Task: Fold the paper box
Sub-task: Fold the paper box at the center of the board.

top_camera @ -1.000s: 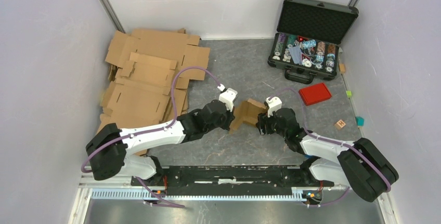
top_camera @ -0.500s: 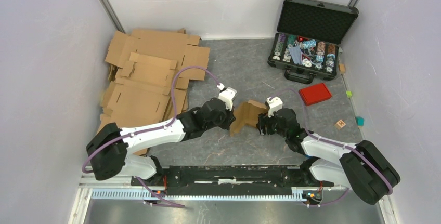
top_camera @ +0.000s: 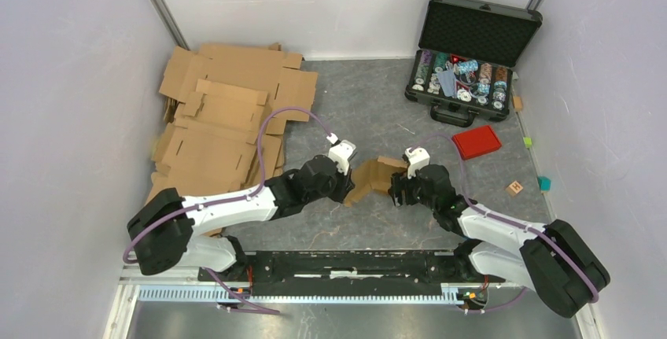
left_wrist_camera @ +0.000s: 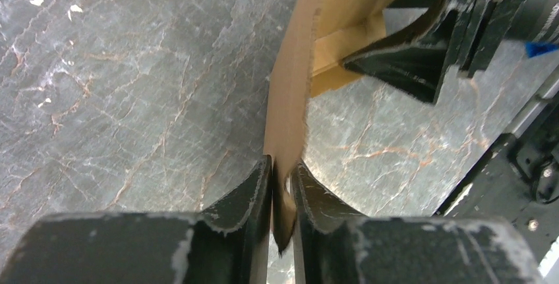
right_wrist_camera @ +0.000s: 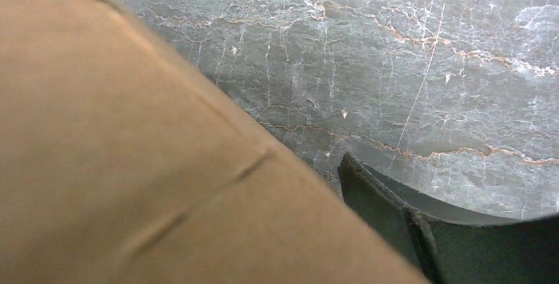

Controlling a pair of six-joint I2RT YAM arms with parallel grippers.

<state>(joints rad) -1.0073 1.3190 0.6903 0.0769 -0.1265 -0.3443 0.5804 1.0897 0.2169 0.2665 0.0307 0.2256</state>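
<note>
The small brown cardboard paper box (top_camera: pixel 376 175) sits at the middle of the grey, marble-veined table (top_camera: pixel 370 111), partly folded, with its panels tilted up and one flap hanging towards seven o'clock. Its card is plain and matt, with pressed crease lines across one panel.

The left gripper (top_camera: pixel 348 184) meets it from nine o'clock. Its dark, scuffed fingers (left_wrist_camera: pixel 254 195) are nearly together, with the thin edge of a flap pinched between them. The right gripper (top_camera: pixel 396 188) comes in from three o'clock with its jaws spread wide around a side panel. The right wrist view shows only one finger (right_wrist_camera: pixel 389 221), beneath the card.

At ten o'clock from the box lies a loose heap of larger flattened brown cardboard sheets (top_camera: pixel 220 127). At one o'clock stands an open black foam-lined case (top_camera: pixel 472 48) of small round pieces. A flat red rectangular lid (top_camera: pixel 477 141) lies at two o'clock and a small wooden cube (top_camera: pixel 514 188) at three o'clock, both apart from the box.
</note>
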